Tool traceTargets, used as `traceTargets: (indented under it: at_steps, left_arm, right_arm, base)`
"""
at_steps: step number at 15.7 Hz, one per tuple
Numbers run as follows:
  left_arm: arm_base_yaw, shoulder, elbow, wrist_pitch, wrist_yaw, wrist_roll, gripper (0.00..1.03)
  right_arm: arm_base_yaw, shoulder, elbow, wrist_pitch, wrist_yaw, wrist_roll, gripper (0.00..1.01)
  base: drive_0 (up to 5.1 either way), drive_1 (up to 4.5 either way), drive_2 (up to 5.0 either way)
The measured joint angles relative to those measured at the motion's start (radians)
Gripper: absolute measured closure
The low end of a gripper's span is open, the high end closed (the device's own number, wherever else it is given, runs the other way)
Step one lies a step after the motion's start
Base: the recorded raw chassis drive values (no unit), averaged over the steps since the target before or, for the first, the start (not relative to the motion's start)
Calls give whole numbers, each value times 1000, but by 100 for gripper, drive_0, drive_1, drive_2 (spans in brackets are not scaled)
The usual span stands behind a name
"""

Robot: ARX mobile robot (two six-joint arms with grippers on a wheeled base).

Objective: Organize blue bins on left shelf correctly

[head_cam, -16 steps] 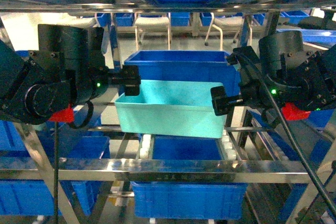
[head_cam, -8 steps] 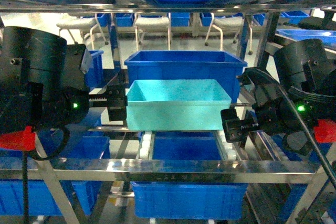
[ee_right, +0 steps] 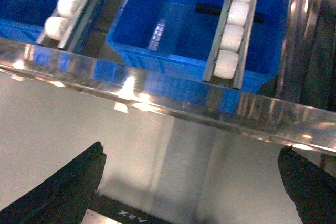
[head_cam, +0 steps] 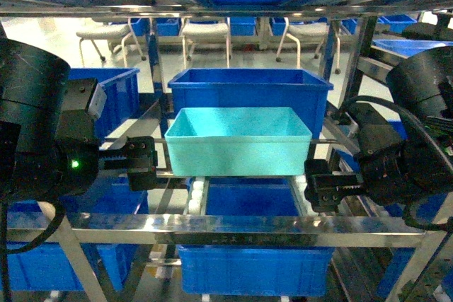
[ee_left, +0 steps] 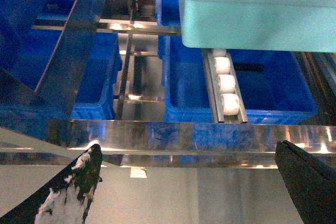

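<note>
Left gripper (head_cam: 141, 163) wide open, empty | right gripper (head_cam: 327, 190) same | turquoise bin (head_cam: 239, 143) on rollers

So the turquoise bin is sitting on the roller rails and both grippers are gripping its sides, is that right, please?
Not quite: the turquoise bin does sit on the roller rails, but the left gripper and right gripper are open and clear of it, as the head view shows.

Both arms drew back and apart; left hand (head_cam: 141, 163) and right hand (head_cam: 327, 191) each hung with fingers spread wide, gripping nothing.
</note>
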Motion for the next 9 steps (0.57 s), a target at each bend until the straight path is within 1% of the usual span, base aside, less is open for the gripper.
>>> traceTargets:
  at_steps: [1,2,3,4,5,6,7,8,9]
  left_arm:
    - [-1,-2,0,0,0,0,5]
    - [-2,-3,0,3,-3,1,5]
    - [-4,-3,0,0,-4,1,5]
    - [-6,-3,0,1,-3,1,5]
    - [-6,1,-8,45,-11,12,6]
    - [-2,56,-86,376,-56,68,16]
    - [14,66,-223,604,-47,132,28]
    - [41,42,-346,755,-39,163,41]
    - [68,-48,-412,847,-28,175,54]
  right_arm:
    - [4,-6,-8,-2,-16,12,3]
    - [6,-24,-14,-3,-39,40,3]
    - [6,-31,-12,3,-42,56,3]
    - [6,-31,-12,3,-42,64,3]
    - [11,-24,-28,79,-16,64,4]
    - [23,9,-132,465,165,18,15]
    - [22,-1,-304,763,310,-29,27]
    - [-16,-42,-475,991,370,-53,42]
    - [-43,-121,-550,1116,369,-60,53]
  base:
    - [0,0,0]
    - [0,0,0]
    - [0,0,0]
    - [0,0,0]
    - [0,0,0]
    - [0,0,0]
    - [0,0,0]
    - [0,0,0]
    - [0,0,0]
